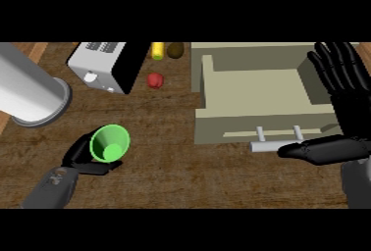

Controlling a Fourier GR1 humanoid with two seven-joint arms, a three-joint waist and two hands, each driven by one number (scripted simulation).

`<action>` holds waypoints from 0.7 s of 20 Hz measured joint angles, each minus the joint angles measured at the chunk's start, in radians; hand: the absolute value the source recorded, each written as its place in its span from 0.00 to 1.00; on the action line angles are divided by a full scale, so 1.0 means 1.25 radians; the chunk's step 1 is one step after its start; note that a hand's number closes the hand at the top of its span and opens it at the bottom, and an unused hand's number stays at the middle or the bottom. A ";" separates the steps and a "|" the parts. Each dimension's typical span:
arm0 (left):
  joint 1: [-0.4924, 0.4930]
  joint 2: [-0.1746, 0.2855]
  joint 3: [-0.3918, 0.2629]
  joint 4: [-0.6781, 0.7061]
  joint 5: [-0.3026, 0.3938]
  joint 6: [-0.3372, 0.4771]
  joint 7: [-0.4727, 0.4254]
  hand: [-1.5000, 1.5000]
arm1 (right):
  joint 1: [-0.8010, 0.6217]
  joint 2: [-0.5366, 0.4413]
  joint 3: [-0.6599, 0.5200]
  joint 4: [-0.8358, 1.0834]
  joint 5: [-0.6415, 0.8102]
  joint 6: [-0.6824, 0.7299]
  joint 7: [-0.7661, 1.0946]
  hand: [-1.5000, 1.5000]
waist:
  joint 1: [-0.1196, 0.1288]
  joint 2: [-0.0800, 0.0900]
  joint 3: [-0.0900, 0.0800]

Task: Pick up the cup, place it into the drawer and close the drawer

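Observation:
A green cup [110, 143] stands with its mouth facing up, left of centre on the wooden counter [188, 181]. My left hand [81, 158] comes in from the lower left, with its fingers and thumb curled round the cup's lower left side. The beige drawer [217, 130] stands pulled open to the right of the cup; its inside shows nothing in it. Its pale bar handle [270, 145] faces me. My right hand [350, 120] is at the right edge beside the drawer, open, with fingers pointing up and the thumb lying just right of the handle.
A white and black appliance [101, 66] sits at the back left. A large grey cylinder [33, 93] lies at the far left. A red item [154, 80], a yellow one [157, 50] and a brown one [175, 50] lie behind, between the appliance and the drawer.

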 measured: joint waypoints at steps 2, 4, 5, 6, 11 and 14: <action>0.007 -0.012 -0.002 -0.022 -0.001 0.026 -0.029 1.00 | 0.001 -0.004 -0.004 -0.001 0.001 0.001 0.001 0.00 | 0.003 -0.001 0.000; 0.010 -0.015 0.003 -0.036 0.000 0.062 -0.059 1.00 | 0.009 -0.003 -0.006 -0.004 0.002 -0.001 -0.002 0.00 | 0.003 -0.002 0.000; 0.013 -0.007 0.007 -0.043 -0.001 0.079 -0.073 1.00 | 0.005 -0.008 -0.012 0.000 -0.004 0.003 0.002 0.00 | 0.004 -0.002 0.000; 0.016 -0.011 0.013 -0.045 0.001 0.106 -0.085 1.00 | 0.005 -0.008 -0.013 -0.002 -0.005 0.003 0.001 0.00 | 0.005 -0.002 0.001; 0.028 -0.055 0.115 -0.054 0.071 0.295 -0.106 1.00 | 0.019 -0.011 -0.018 -0.009 -0.009 0.006 0.002 0.00 | 0.011 -0.004 0.001; 0.026 -0.087 0.176 -0.067 0.125 0.347 -0.126 1.00 | 0.018 -0.012 -0.025 -0.009 -0.012 0.003 0.008 0.00 | 0.016 -0.006 0.002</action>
